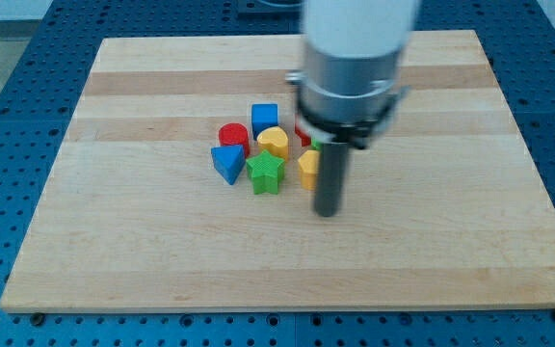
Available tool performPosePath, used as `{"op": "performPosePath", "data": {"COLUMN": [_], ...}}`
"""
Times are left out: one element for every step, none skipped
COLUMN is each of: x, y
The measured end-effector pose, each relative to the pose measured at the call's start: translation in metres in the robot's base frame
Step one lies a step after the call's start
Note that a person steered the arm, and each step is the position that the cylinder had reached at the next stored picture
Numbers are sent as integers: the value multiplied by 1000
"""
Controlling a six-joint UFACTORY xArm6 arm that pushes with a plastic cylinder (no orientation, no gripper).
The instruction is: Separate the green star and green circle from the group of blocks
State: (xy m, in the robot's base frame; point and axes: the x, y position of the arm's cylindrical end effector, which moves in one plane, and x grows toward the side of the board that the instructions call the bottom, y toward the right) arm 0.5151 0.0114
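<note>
Counting two yellow (274, 142) (307, 166), two blue (265, 118) (226, 162), one red cylinder (233, 136), one green star (266, 173) beside my tip (328, 214); pincer untellable.

Single fixed view, elevated, angled down.
The camera faces the wooden board (258, 260) from its near long edge, close enough that the board almost fills the frame; blue perforated table (8, 106) borders it. No second view.

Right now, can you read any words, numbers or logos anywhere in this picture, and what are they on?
None: no writing, number or logo shows.
Blocks, such as the green star and blue cube: plain colours.
Board: bare wood.
Arm above my tip: blurred, nothing readable.
</note>
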Motion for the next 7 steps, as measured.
{"op": "performPosePath", "data": {"x": [10, 9, -9, -15, -15, -15, -18], "y": [-53, -106, -109, -101, -93, -86, -77]}}
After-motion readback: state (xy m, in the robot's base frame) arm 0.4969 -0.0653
